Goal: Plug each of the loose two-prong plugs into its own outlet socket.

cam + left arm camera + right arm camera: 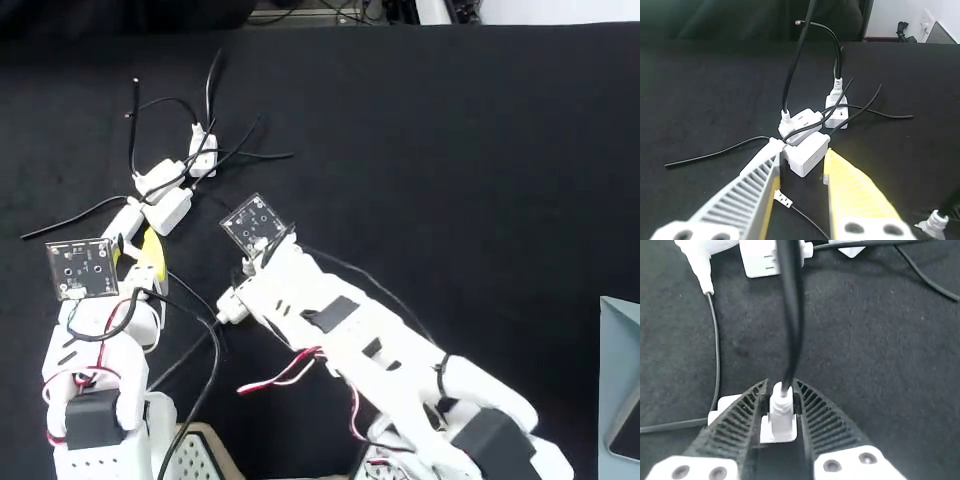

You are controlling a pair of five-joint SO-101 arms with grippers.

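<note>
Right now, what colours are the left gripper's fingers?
The left gripper has one grey finger and one yellow; left wrist view shows it best.

Four socket blocks (pixel 165 195) lie close together at the far left of the tabletop (pixel 450 150). The left tool (pixel 801 155) sits just near of them. To its right, the right tool (pixel 780 385) encloses a plug (pixel 780 415), whose cable (pixel 790 315) runs off to the right.
</note>
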